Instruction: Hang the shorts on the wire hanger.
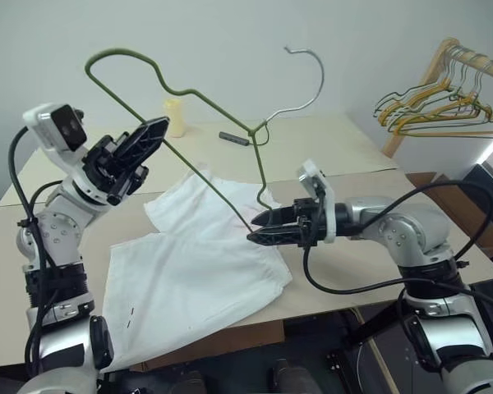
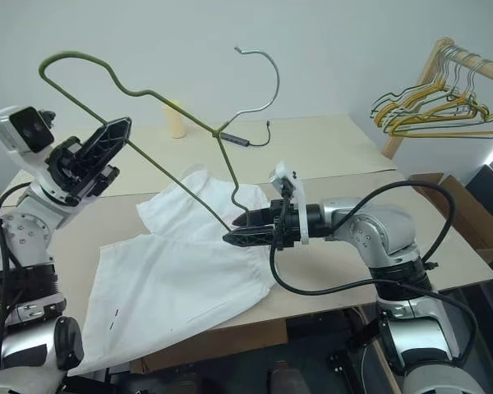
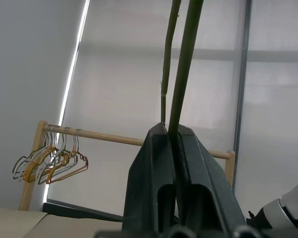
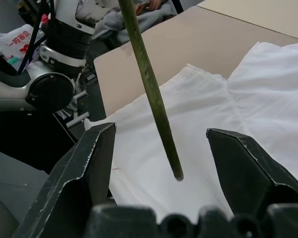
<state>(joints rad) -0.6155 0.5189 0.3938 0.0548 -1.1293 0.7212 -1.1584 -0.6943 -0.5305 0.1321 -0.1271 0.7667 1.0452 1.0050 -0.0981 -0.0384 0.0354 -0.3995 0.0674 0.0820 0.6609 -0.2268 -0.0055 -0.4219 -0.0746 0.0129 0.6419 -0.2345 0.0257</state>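
Item one, the wire hanger: thin olive-green wire, bent open, its silver hook at the top and pointing away from me. I see its long straight run slanting down from my left fingers toward my right ones, and the free cut end hangs in the gap between the right fingers, just above the cloth.

Left gripper: black fingers pressed together on the hanger's wire, raised well above the surface and aimed up toward the right.

Right gripper: fingers spread apart, lying nearly level and aimed left, with the wire end between them and touching neither as far as I can tell.

Item two, the shorts: white, thin, creased fabric, spread flat on the pale beige surface directly below both grippers. One edge droops over the near rim.

Surroundings: a short black cable with a small bar and a pale yellow cylinder sit beyond the left fingers at the far side. A wooden rail with bunched yellow and grey hangers stands well apart, past the right arm.
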